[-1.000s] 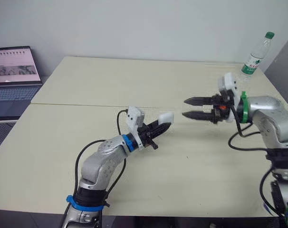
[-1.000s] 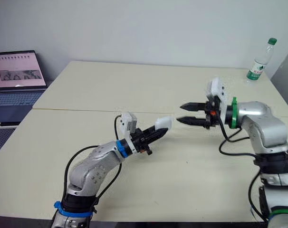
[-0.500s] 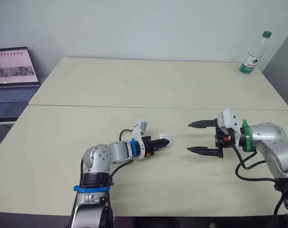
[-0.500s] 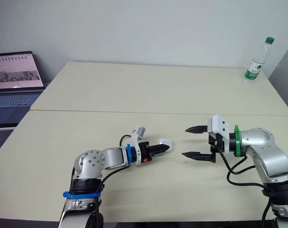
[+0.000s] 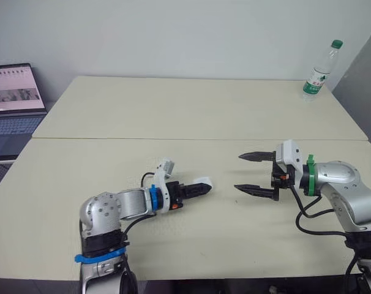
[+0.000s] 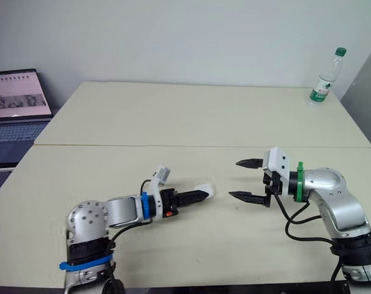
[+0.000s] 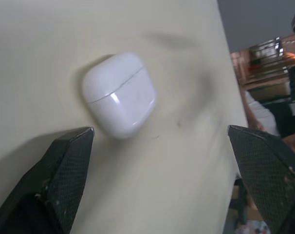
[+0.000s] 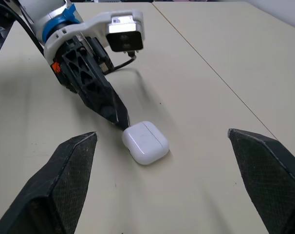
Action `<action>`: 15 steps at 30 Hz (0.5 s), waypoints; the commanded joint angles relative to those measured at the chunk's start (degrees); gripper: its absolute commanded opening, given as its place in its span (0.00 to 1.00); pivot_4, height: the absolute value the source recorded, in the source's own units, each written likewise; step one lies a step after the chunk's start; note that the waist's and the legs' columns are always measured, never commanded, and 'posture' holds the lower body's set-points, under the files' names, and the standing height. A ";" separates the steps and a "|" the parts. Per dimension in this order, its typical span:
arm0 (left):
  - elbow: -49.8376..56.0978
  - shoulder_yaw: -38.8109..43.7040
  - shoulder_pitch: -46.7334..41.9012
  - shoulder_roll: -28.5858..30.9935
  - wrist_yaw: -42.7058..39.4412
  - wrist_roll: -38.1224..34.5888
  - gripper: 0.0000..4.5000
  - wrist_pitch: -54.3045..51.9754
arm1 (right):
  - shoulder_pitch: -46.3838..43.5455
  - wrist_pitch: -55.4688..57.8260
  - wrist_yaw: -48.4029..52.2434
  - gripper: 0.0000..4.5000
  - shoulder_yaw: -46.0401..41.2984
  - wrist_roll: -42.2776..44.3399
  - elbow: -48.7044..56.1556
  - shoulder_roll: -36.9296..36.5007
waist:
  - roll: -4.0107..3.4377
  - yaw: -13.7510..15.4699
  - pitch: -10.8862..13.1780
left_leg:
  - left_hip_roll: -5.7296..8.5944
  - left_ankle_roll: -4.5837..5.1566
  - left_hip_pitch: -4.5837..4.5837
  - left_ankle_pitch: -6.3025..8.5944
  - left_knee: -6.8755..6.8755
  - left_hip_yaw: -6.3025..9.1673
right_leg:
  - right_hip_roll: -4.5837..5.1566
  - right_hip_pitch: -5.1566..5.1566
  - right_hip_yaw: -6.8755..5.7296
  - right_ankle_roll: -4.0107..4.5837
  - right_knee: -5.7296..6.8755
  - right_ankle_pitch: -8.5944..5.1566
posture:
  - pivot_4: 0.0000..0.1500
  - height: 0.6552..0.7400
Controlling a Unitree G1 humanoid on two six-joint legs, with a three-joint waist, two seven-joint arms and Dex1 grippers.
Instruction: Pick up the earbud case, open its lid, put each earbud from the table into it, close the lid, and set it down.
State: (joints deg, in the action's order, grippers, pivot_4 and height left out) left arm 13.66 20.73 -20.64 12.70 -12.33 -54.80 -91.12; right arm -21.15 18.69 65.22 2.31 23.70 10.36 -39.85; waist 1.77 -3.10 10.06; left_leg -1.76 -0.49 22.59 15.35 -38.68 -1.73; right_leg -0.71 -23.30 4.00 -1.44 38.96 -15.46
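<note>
Table (image 5: 112, 116) is carrying everything. Right gripper (image 5: 237, 172) is hovering near the earbud case (image 7: 118, 95), on the side away from the left gripper, with its fingers spread wide and gripping nothing, likely idling clear. Left gripper (image 7: 160, 128) is pointing at the case, fingers spread either side, one tip just beside it, not pinching. Water bottle (image 5: 318, 67) is standing well away from the case, out of the work. Case is lying flat on the table with its lid shut, so the set-down is looking done
</note>
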 commanded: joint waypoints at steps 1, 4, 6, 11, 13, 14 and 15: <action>5.83 -0.42 6.33 13.35 -5.87 5.21 1.00 7.58 | -1.97 -1.94 1.49 1.00 -0.34 0.09 -1.87 -0.06 | 0.04 -0.60 0.00 | -0.02 -0.02 -0.07 0.01 0.05 0.01 | -0.03 0.02 0.01 0.07 0.02 -0.04 | 1.00 1.00; 12.19 -7.76 13.24 26.15 -21.75 16.06 1.00 33.68 | -3.04 -1.63 2.79 1.00 -1.02 1.06 -4.61 -0.41 | 0.06 -0.98 0.04 | 0.03 -0.46 -0.46 -0.20 0.76 -0.08 | -0.05 0.01 0.13 0.27 -0.02 -0.14 | 1.00 1.00; 12.51 -9.50 16.47 31.70 -26.78 23.71 1.00 47.76 | -3.49 -1.84 4.16 1.00 -1.63 1.35 -6.47 -1.26 | 0.07 -0.25 0.08 | 0.01 -0.58 -0.44 -0.27 0.85 -0.05 | -0.01 -0.02 0.03 0.53 -0.01 -0.28 | 1.00 1.00; 11.98 -6.31 17.61 31.93 -25.69 29.36 1.00 60.09 | -3.40 0.18 6.04 1.00 -3.27 2.37 -7.87 -3.93 | 0.08 1.66 0.10 | 0.08 -0.54 -0.16 -0.24 0.77 -0.05 | 0.32 -0.03 -0.23 0.63 -0.12 -0.38 | 1.00 1.00; 12.53 -5.08 18.24 32.61 -25.92 29.88 1.00 61.07 | -3.49 2.32 5.97 1.00 -4.20 3.57 -6.98 -4.76 | 0.08 1.66 0.10 | 0.09 -0.50 0.05 -0.23 0.71 -0.03 | 0.35 -0.14 -0.26 0.51 -0.22 -0.32 | 1.00 1.00; 12.25 -4.11 18.38 32.81 -26.85 29.25 1.00 61.53 | -3.75 3.06 5.90 1.00 -4.47 3.98 -6.61 -5.11 | 0.09 1.63 0.10 | 0.09 -0.48 0.12 -0.22 0.70 -0.04 | 0.37 -0.18 -0.26 0.46 -0.23 -0.29 | 1.00 1.00; 11.97 -3.47 18.36 33.01 -27.70 28.46 1.00 61.44 | -4.05 3.47 5.89 1.00 -4.60 4.25 -6.55 -5.38 | 0.09 1.56 0.10 | 0.08 -0.47 0.14 -0.21 0.70 -0.03 | 0.37 -0.21 -0.27 0.45 -0.23 -0.28 | 1.00 1.00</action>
State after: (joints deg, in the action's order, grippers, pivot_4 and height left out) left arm 24.12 14.73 -2.23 44.78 -38.82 -25.71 -31.13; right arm -23.94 21.33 70.92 -0.08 26.21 1.67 -44.32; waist 1.86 -1.54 10.17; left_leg -1.69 -0.95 22.73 15.15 -37.98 -1.75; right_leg -0.34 -23.51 3.70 -0.99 38.74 -15.74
